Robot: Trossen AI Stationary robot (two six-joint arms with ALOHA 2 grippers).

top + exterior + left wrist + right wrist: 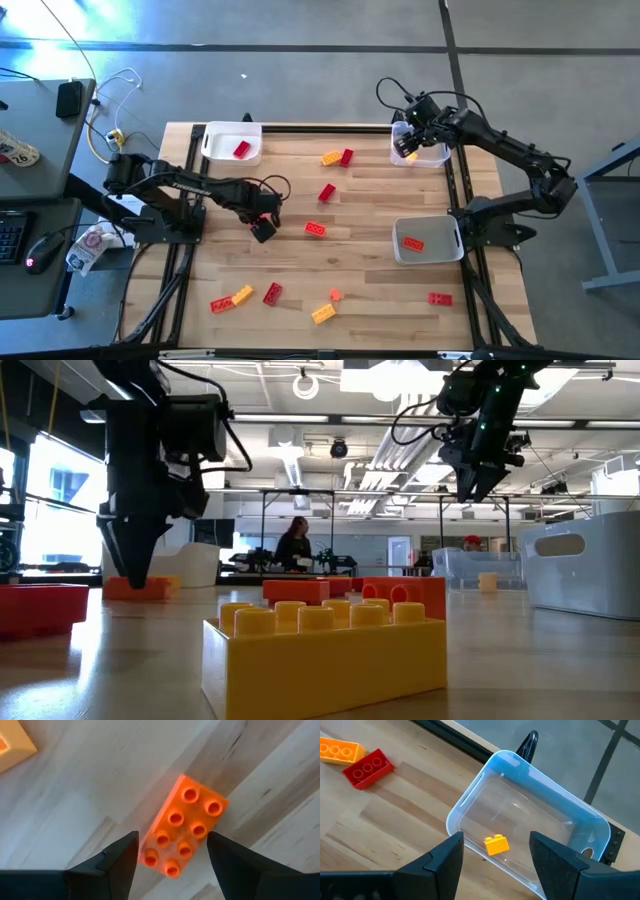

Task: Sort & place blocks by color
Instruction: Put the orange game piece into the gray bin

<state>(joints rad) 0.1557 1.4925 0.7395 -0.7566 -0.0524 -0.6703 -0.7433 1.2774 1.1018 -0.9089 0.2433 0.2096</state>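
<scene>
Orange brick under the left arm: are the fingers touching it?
Apart. Left wrist view shows bare wood between each of the fingers and the orange brick.

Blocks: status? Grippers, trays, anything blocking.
Left gripper open, straddling an orange block mid-table. Right gripper open above clear tray; yellow block inside. About ten blocks loose on the table. Nothing blocking.

A light wooden bench (360,300) with a dark frame carries three trays: a white one (222,152) at the far left corner, a clear one (432,156) at the far right, another white one (440,228) on the right side. Loose blocks (315,229) in red, orange and yellow lie scattered between and nearer the front edge.
</scene>
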